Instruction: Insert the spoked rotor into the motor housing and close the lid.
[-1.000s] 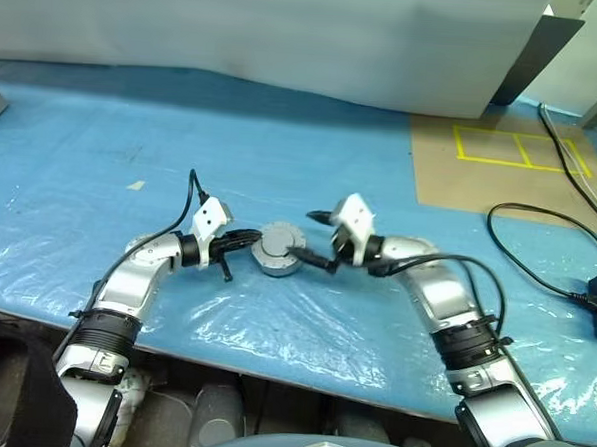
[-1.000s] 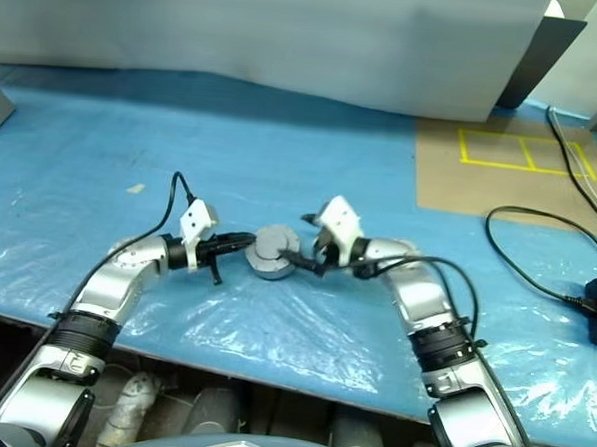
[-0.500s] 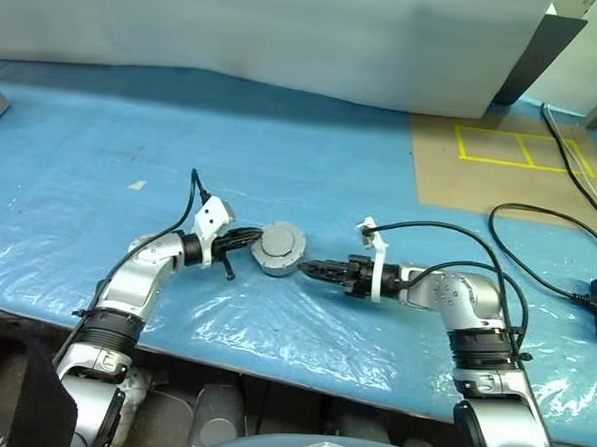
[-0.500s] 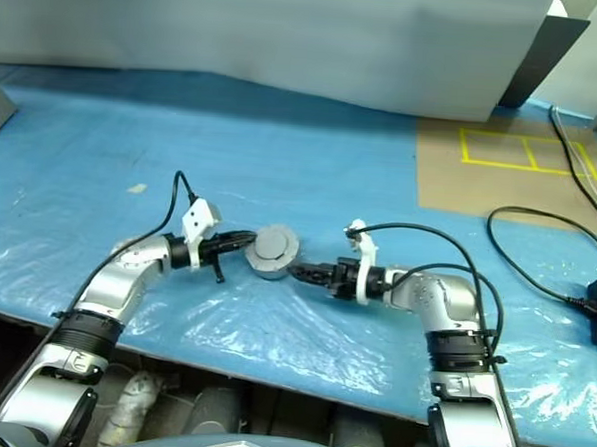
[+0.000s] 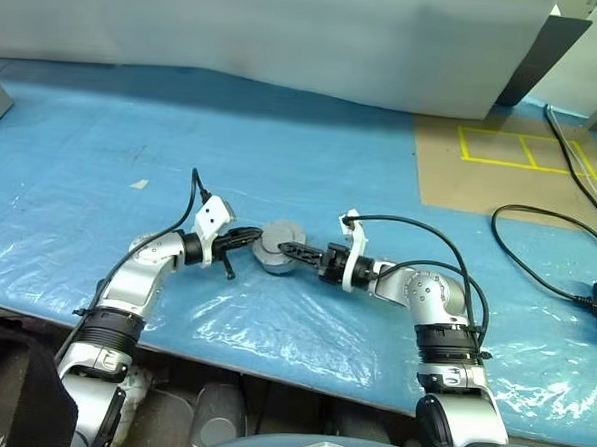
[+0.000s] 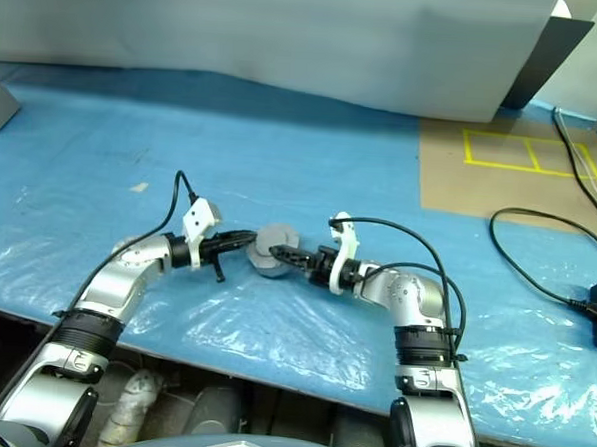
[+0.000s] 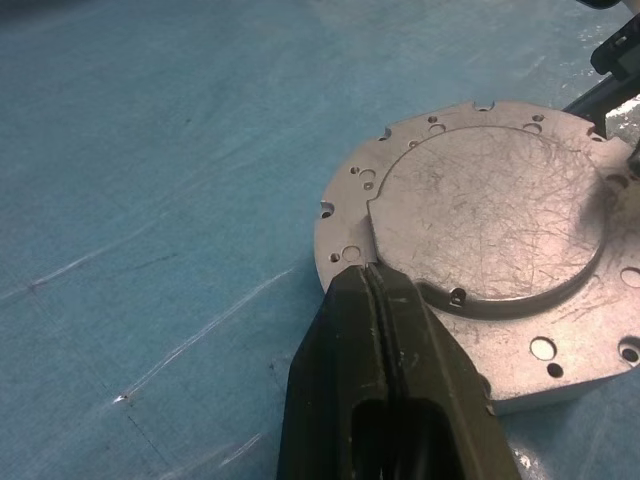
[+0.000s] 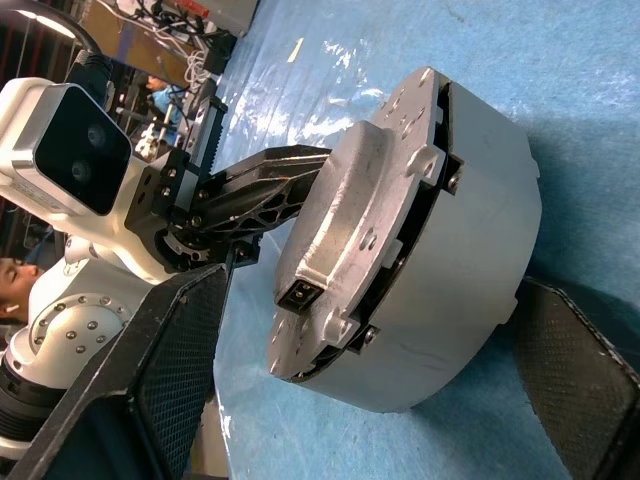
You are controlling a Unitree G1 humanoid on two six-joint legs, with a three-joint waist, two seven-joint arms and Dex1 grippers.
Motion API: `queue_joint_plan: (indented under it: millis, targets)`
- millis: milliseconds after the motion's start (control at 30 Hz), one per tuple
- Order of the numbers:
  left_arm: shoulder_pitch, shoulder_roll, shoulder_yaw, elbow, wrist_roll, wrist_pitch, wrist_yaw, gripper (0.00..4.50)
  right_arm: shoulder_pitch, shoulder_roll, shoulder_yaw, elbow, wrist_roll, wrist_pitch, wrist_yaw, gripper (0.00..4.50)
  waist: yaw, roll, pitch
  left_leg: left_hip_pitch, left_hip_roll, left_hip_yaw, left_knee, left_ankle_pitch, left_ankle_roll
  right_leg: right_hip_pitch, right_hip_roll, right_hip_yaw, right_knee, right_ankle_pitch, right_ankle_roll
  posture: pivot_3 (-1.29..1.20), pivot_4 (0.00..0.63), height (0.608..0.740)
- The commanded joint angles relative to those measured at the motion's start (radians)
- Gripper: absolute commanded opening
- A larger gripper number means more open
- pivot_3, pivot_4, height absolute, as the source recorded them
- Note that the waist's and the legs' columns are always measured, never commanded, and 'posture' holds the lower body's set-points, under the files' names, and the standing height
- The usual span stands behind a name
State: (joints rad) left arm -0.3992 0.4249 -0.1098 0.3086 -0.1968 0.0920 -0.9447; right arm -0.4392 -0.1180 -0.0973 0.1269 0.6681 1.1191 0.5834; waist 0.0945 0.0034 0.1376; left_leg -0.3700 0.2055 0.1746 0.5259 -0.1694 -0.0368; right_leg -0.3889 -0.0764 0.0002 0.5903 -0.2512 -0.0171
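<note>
Now I am working over the blue-covered surface [image 5: 133, 125], where the motor housing [image 5: 278, 249] is sitting near the front edge between my two arms. From what I see, the lid [image 7: 487, 215] is already lying on top of it, so I judge the step in hand is seating or steadying the closed assembly. My left hand [image 7: 375, 290] is pressing its fingers fully together, holding nothing, with the tips touching the lid's rim on the left side. My right hand [image 5: 290, 249] is reaching in from the other side with its fingers spread wide, one on each side of the housing's wall, not yet clamping. To do this well I should be closing the right fingers squarely on the smooth grey wall, keeping the left tips braced so the housing is not sliding on the slick sheet. The lid is showing a scratched silver raised disc ringed by small holes, and a thin dark seam is running between lid and body.
</note>
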Motion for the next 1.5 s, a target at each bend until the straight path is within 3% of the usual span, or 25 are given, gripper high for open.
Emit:
queue_joint_plan:
  millis: [33, 133, 200, 600, 733, 833, 1167, 1333, 1433, 1500]
  targets:
    - [0.022, -0.001, -0.049, 0.028, 0.039, 0.027, -0.014, 0.00, -0.001, 0.006, -0.020, -0.025, 0.028, -0.013, -0.001, 3.58, 0.001, 0.000, 0.000, 0.000, 0.000, 0.000, 0.000, 0.000, 0.000, 0.000, 0.000, 0.000, 0.000, 0.000, 0.000, 0.00, 0.150, 0.740]
    - [0.020, -0.003, -0.050, 0.032, 0.040, 0.026, -0.012, 0.00, 0.004, 0.008, -0.035, -0.030, 0.049, -0.003, 0.004, 2.70, 0.002, 0.000, 0.000, -0.001, 0.000, 0.000, 0.000, 0.000, 0.000, 0.000, 0.000, -0.001, 0.000, 0.000, 0.001, 0.00, 0.150, 0.740]
    - [0.021, -0.004, -0.051, 0.033, 0.041, 0.024, -0.014, 0.00, 0.007, 0.010, -0.036, -0.037, 0.054, 0.003, 0.003, 2.42, 0.003, 0.001, 0.000, -0.001, 0.000, 0.000, 0.000, 0.000, 0.000, 0.000, 0.000, -0.001, 0.000, 0.000, 0.001, 0.00, 0.150, 0.740]
    - [0.113, 0.044, -0.022, -0.238, -0.143, 0.207, -0.135, 0.00, -0.006, 0.045, -0.080, 0.000, 0.086, 0.015, -0.041, 2.33, 0.001, 0.001, 0.000, -0.005, -0.001, 0.000, 0.000, -0.001, -0.002, -0.004, 0.002, -0.003, 0.001, 0.001, 0.001, 0.00, 0.150, 0.740]
    - [0.111, 0.057, 0.083, -0.420, -0.377, 0.430, -0.143, 0.00, -0.009, 0.051, -0.085, 0.007, 0.094, 0.024, -0.052, 2.33, -0.001, 0.000, 0.002, -0.013, -0.001, 0.000, 0.002, -0.001, -0.002, -0.012, 0.002, -0.005, 0.003, 0.001, 0.000, 0.00, 0.150, 0.740]
    - [0.111, 0.087, 0.136, -0.486, -0.456, 0.527, -0.132, 0.00, -0.007, 0.052, -0.087, 0.015, 0.098, 0.024, -0.061, 2.33, -0.001, -0.003, 0.008, -0.017, 0.000, 0.000, 0.005, -0.001, -0.002, -0.019, 0.002, -0.005, 0.013, 0.000, -0.002, 0.00, 0.150, 0.740]
    - [0.178, 0.186, 0.178, -0.497, -0.457, 0.515, -0.178, 0.00, -0.026, 0.043, -0.117, 0.040, 0.128, 0.033, -0.063, 2.31, -0.011, -0.003, 0.009, -0.011, -0.001, -0.001, 0.007, -0.001, -0.003, -0.016, 0.002, -0.002, 0.016, -0.001, -0.003, 0.00, 0.150, 0.740]
    - [0.214, 0.195, 0.174, -0.486, -0.471, 0.540, -0.182, 0.00, -0.058, 0.053, -0.197, 0.009, 0.229, 0.093, -0.071, 2.31, -0.010, -0.003, 0.009, -0.013, 0.000, -0.001, 0.008, -0.001, -0.003, -0.016, 0.003, -0.004, 0.016, -0.001, -0.003, 0.00, 0.150, 0.740]
    - [0.202, 0.129, 0.234, -0.446, -0.594, 0.671, -0.099, 0.00, -0.078, 0.067, -0.237, -0.033, 0.297, 0.139, -0.097, 2.31, -0.010, -0.003, 0.009, -0.014, 0.000, -0.001, 0.010, -0.001, -0.003, -0.016, 0.003, -0.004, 0.017, -0.001, -0.003, 0.00, 0.150, 0.740]
    - [0.193, 0.083, 0.297, -0.411, -0.719, 0.774, -0.057, 0.39, -0.085, 0.078, -0.245, -0.059, 0.325, 0.165, -0.120, 2.31, -0.010, -0.003, 0.009, -0.014, 0.000, -0.001, 0.011, -0.001, -0.003, -0.016, 0.003, -0.004, 0.019, -0.001, -0.004, 0.00, 0.150, 0.740]
